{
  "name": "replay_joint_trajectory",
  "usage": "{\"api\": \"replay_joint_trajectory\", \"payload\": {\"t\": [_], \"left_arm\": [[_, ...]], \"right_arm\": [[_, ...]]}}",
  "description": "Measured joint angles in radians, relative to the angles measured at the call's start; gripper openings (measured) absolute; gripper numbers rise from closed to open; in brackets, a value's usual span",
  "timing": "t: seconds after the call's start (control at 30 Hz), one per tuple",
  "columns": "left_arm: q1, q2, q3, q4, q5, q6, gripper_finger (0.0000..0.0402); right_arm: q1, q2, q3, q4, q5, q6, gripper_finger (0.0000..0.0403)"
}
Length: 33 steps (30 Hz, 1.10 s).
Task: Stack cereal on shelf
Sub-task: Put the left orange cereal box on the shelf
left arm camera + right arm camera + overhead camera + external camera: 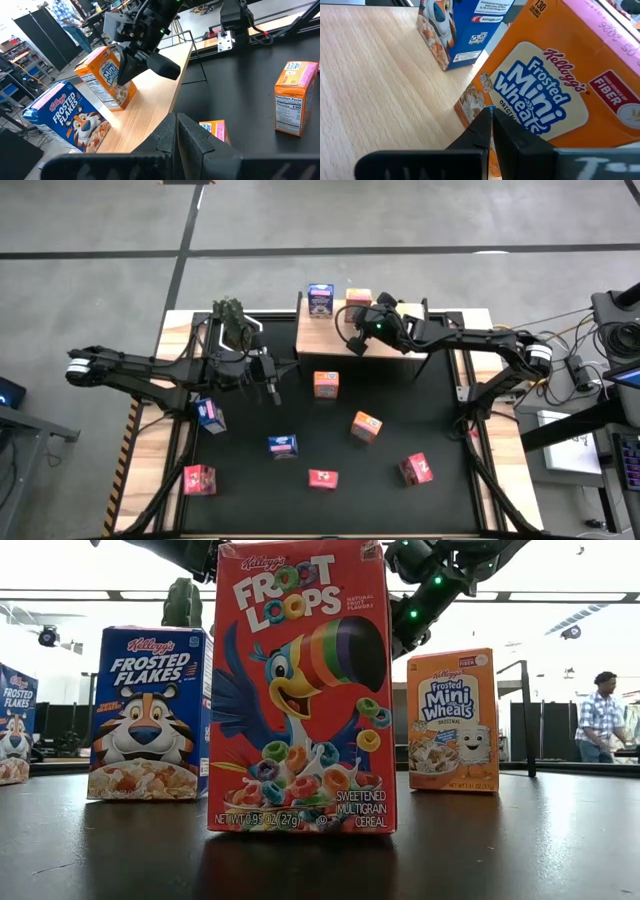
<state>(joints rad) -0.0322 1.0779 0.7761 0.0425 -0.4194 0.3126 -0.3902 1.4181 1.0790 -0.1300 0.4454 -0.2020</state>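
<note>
The wooden shelf stands at the far side of the black mat. On it stand a blue cereal box and an orange one, both upright; they also show in the left wrist view, blue and orange. My right gripper is shut and empty, low over the shelf just near of the orange box; the left wrist view shows its fingers apart from the box. My left gripper is shut and empty over the mat, left of an orange box.
Loose on the mat are another orange box, two blue boxes and three red ones. A plant pot stands left of the shelf. A person is in the room behind.
</note>
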Motion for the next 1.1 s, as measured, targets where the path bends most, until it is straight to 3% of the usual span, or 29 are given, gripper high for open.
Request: {"api": "replay_joint_trajectory", "payload": {"t": [0.93,1.1], "left_arm": [[0.000,0.000,0.000,0.000,0.000,0.000,0.0000],[0.000,0.000,0.000,0.001,0.000,0.000,0.0000]], "right_arm": [[-0.011,-0.001,0.000,0.025,-0.003,-0.021,0.0009],[0.036,-0.041,0.000,-0.013,-0.004,-0.018,0.0009]]}}
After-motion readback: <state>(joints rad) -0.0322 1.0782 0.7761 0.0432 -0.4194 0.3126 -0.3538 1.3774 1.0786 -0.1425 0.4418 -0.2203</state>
